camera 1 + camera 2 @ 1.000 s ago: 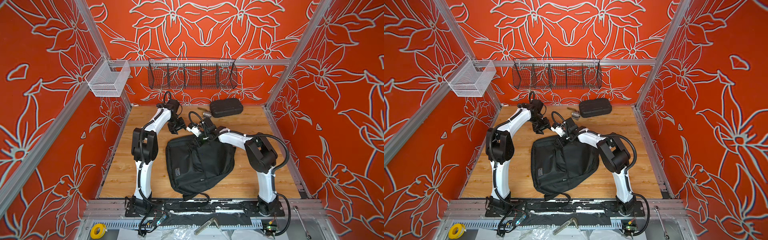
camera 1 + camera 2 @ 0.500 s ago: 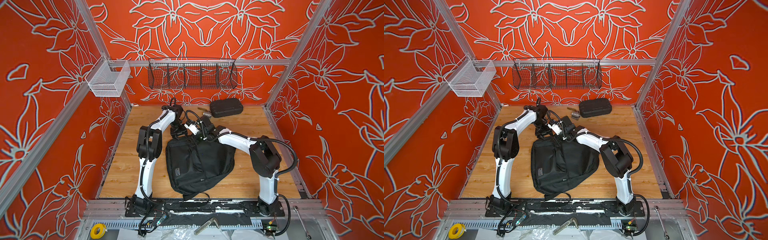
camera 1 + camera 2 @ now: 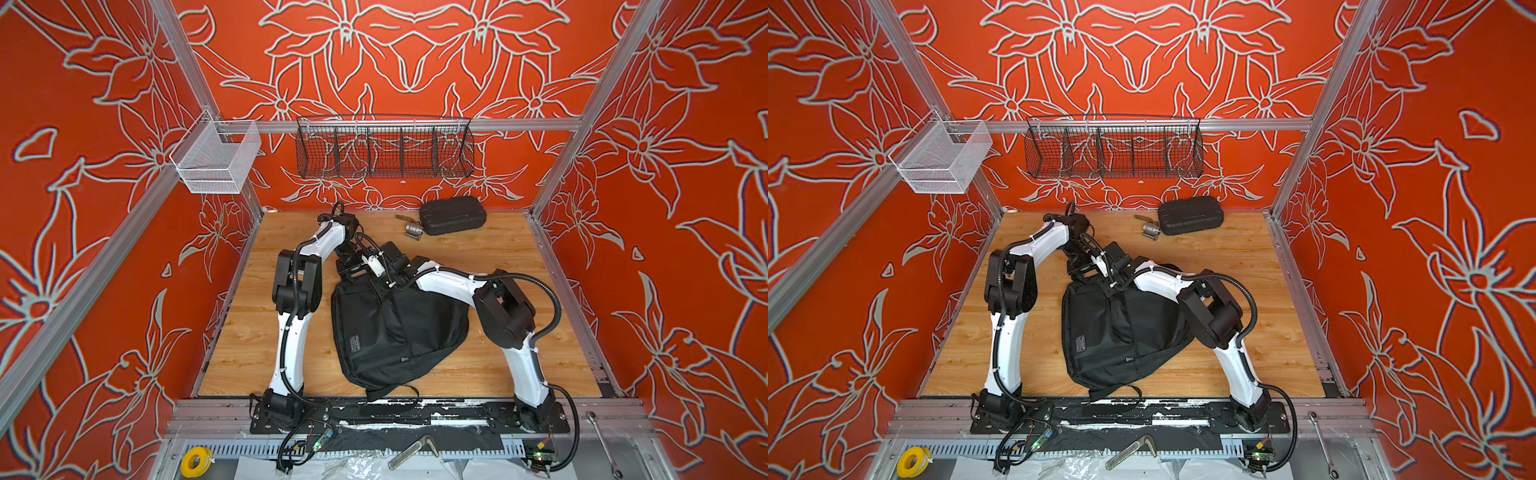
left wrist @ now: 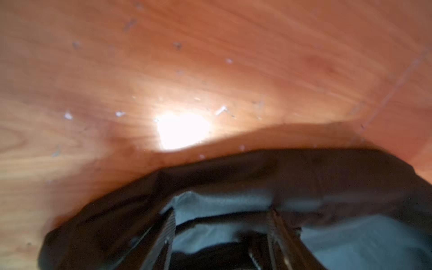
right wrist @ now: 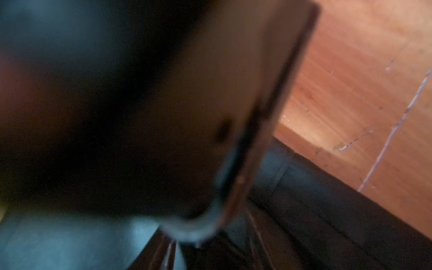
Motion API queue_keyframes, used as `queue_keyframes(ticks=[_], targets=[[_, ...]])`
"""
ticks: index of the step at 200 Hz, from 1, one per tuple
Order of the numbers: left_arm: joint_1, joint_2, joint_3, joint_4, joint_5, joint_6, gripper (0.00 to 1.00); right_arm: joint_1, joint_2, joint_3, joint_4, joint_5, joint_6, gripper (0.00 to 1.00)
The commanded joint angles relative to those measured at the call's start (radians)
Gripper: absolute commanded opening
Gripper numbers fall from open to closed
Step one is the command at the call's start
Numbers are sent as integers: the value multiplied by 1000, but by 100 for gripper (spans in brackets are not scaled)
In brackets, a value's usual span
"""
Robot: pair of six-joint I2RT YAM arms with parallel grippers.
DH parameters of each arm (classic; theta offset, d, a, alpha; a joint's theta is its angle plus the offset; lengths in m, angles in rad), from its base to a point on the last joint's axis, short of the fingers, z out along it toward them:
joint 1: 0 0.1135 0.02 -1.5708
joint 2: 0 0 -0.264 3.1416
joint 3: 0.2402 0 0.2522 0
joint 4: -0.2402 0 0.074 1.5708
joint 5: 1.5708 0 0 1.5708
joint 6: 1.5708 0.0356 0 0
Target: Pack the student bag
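Student bag lies flat, long axis running front to back.

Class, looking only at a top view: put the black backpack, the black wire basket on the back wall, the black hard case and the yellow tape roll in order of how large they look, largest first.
1. student bag
2. black wire basket
3. black hard case
4. yellow tape roll

The tape roll lies nearest the camera, yet looks smallest.

Wooden tabletop, light grain, scuffed.
Student bag lies flat at centre; black hard case at the far edge, small metal fitting just beside it.
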Motion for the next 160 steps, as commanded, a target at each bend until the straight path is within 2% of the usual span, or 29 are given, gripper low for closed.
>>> queue_keyframes(ticks=[1, 19, 45, 68, 90, 124, 160], targets=[[20, -4, -24, 1, -9, -21, 64, 9, 49, 67, -75, 68, 68, 48], [21, 0, -22, 0, -10, -19, 64, 11, 76, 106, -139, 64, 72, 45], [23, 11, -7, -14, -30, -24, 64, 11, 54, 70, -147, 21, 67, 40], [32, 15, -6, -16, -40, -39, 64, 13, -3, -8, -111, 16, 66, 41], [49, 17, -21, 9, -1, -50, 64, 16, -48, -87, -48, 30, 56, 46], [53, 21, -21, 18, 30, -47, 64, 19, -1, -45, -65, 39, 66, 46], [54, 11, -44, 20, 18, -42, 64, 18, 29, 0, -62, 18, 72, 33]])
